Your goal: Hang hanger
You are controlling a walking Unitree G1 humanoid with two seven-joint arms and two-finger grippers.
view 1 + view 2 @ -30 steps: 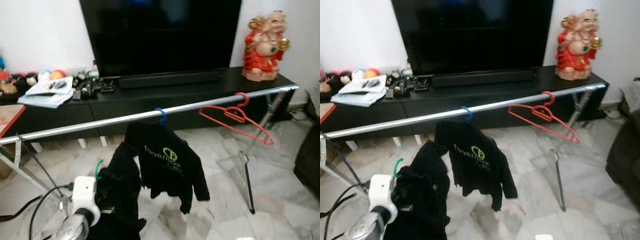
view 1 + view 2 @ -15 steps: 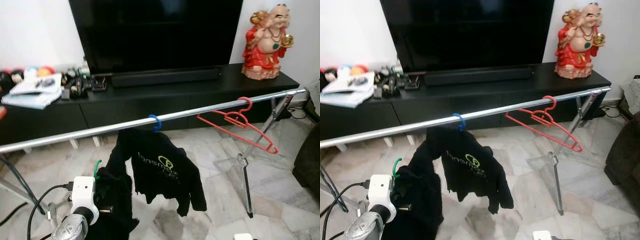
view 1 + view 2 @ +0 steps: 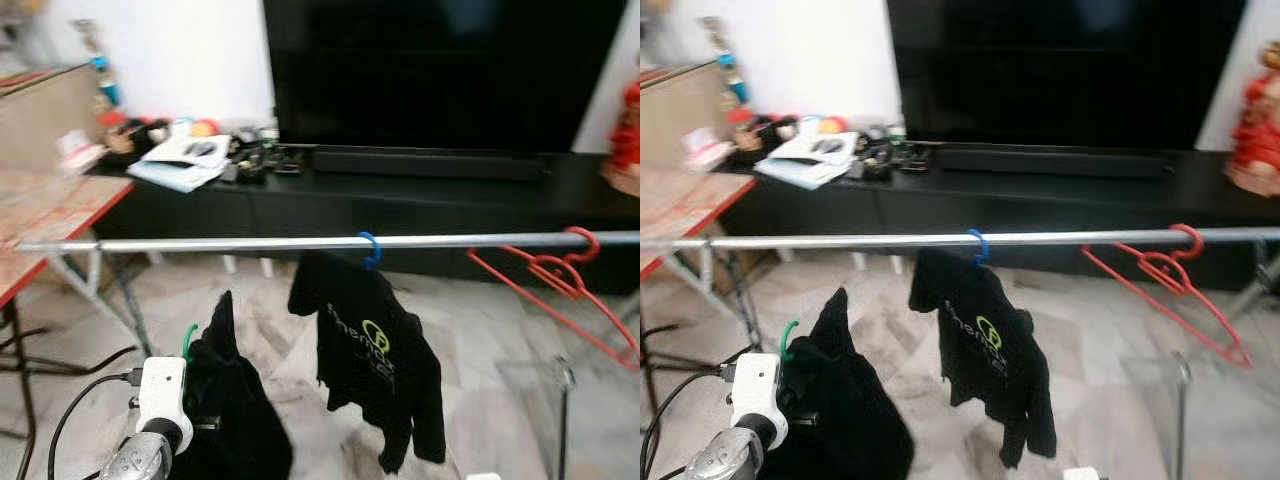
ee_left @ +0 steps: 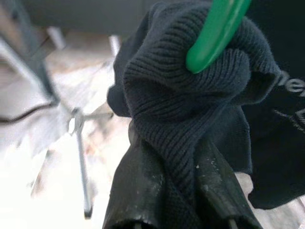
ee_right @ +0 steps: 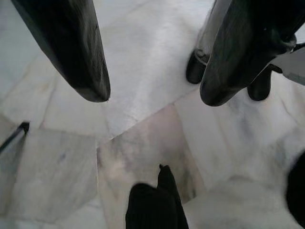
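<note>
While the left claw (image 4: 174, 191) stays below the long silver clothes rail (image 3: 230, 243), its two black fingers are pinched on the knit collar of a black garment (image 3: 235, 420) that rides on a green plastic hanger (image 3: 189, 340); only the green hook shows above the cloth. Hanger and garment sit low, near the rail's left end, well under it and not touching.

On the rail: a black printed shirt on a blue hanger (image 3: 370, 250) about mid-rail, and an empty red plastic hanger (image 3: 575, 275) toward the right end.

Right claw (image 5: 150, 95) hangs over the marble floor (image 5: 143, 57), fingers spread wide, holding nothing.

Risks, as judged:
- Grip is on cloth, not on hanger; garment could slide off or hanger could twist inside it during the lift.
- Green hook's opening direction unclear, so it may meet the rail on the closed side and bounce off.
- Swinging fabric may snag the blue-hanger shirt if placed too near it.
- Head views are blurred, so alignment is uncertain.
</note>
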